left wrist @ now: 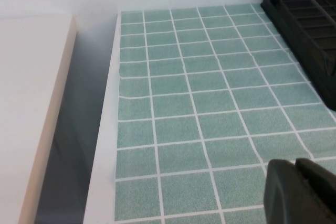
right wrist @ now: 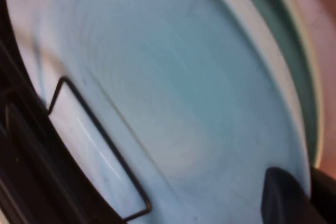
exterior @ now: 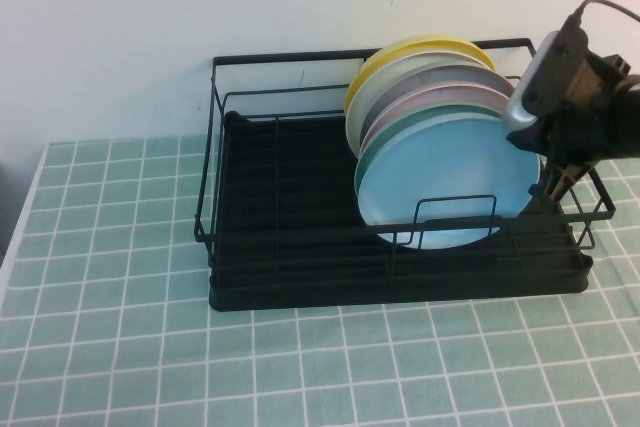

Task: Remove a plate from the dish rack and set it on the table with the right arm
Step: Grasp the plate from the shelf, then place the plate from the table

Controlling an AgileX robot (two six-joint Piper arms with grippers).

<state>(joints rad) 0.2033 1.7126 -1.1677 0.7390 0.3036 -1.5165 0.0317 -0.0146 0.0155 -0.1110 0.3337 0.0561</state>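
Observation:
The light sky-blue plate (exterior: 445, 182) stands upright at the front of a row of plates in the black wire dish rack (exterior: 300, 277) on the green-tiled table (exterior: 120, 247). My right gripper (exterior: 543, 169) is at the plate's right edge, inside the rack. In the right wrist view the plate (right wrist: 173, 87) fills the picture, and my right gripper (right wrist: 307, 195) has one finger (right wrist: 283, 200) on the plate's face and the other behind the rim, closed on it. My left gripper (left wrist: 302, 187) is shut and empty, well above the table (left wrist: 184, 103), out of the high view.
Behind the blue plate stand a green plate (exterior: 425, 125), a pink-rimmed plate (exterior: 440, 99), a pale plate (exterior: 430, 72) and a yellow plate (exterior: 420, 47). A rack wire loop (exterior: 455, 217) crosses the blue plate's lower front. The rack's left half holds nothing. The table's left edge (left wrist: 107, 129) drops off.

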